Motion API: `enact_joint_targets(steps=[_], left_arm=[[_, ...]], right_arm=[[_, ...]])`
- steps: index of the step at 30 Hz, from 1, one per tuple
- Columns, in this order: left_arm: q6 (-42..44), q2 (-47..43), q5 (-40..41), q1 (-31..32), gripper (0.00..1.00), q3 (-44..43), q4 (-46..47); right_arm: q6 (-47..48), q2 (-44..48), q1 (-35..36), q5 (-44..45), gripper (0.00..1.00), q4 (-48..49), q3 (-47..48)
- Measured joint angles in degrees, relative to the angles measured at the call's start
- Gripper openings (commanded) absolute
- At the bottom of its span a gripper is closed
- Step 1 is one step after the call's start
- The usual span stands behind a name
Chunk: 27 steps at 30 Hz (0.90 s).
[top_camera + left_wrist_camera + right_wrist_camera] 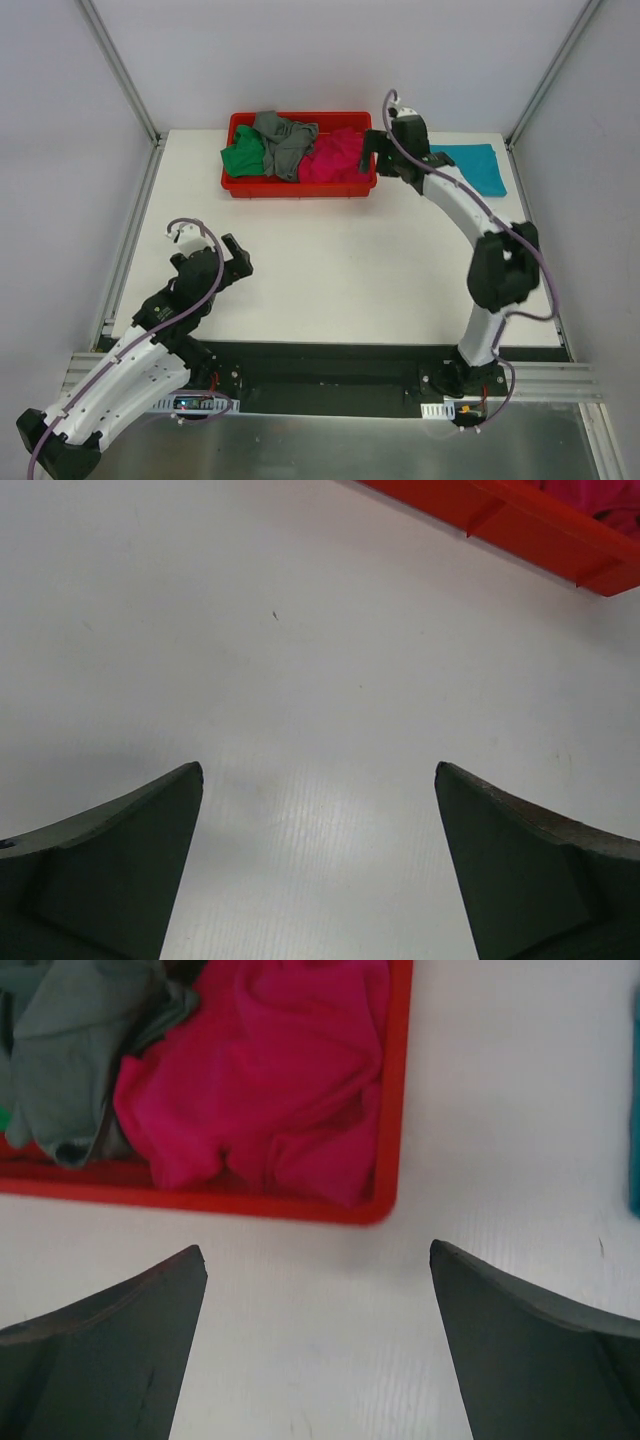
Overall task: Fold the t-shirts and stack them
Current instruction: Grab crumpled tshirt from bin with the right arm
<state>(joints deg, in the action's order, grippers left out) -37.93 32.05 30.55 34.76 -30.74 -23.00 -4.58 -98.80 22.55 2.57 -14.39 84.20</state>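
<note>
From the top view, the red tray [300, 190] sits at 12 o'clock on the white table [350, 260]. Three crumpled t-shirts lie in it: the green shirt [243, 157] at its 9 o'clock end, the grey shirt [283, 140] in the middle, partly over the green one, and the magenta shirt [335, 158] at its 3 o'clock end. The teal shirt [478, 165] lies flat on the table at 2 o'clock, apart from the tray. The right gripper [372, 150] hangs just beside the tray's 3 o'clock end, between tray and teal shirt. The left gripper [240, 260] hovers at 8 o'clock over bare table, well apart from every shirt.

In the left wrist view, the left gripper's claw is released, its fingers [130, 860] spread wide with only table between them. A tray corner shows at 1 o'clock.

In the right wrist view, the right gripper's claw is likewise released, holding nothing. The magenta shirt fills the tray corner at 12 o'clock, the grey shirt lies at 10 o'clock, and a teal edge shows at 3 o'clock.
</note>
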Motion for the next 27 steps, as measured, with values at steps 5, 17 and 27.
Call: enact_joint_targets(steps=[5,17,27], left_arm=[[0.4,-3.1,0.0,-0.4,0.99,0.7,1.0],[1.5,-3.8,-1.5,-0.4,0.99,1.7,3.1],[1.5,-4.0,-1.8,-0.4,0.99,1.7,3.5]], right_arm=[[2.2,-22.9,0.2,-0.5,0.96,-4.9,26.4],[4.9,-43.2,3.8,-0.4,0.85,-9.5,47.1],[3.0,-46.4,3.5,1.5,0.00,-9.2,48.7]])
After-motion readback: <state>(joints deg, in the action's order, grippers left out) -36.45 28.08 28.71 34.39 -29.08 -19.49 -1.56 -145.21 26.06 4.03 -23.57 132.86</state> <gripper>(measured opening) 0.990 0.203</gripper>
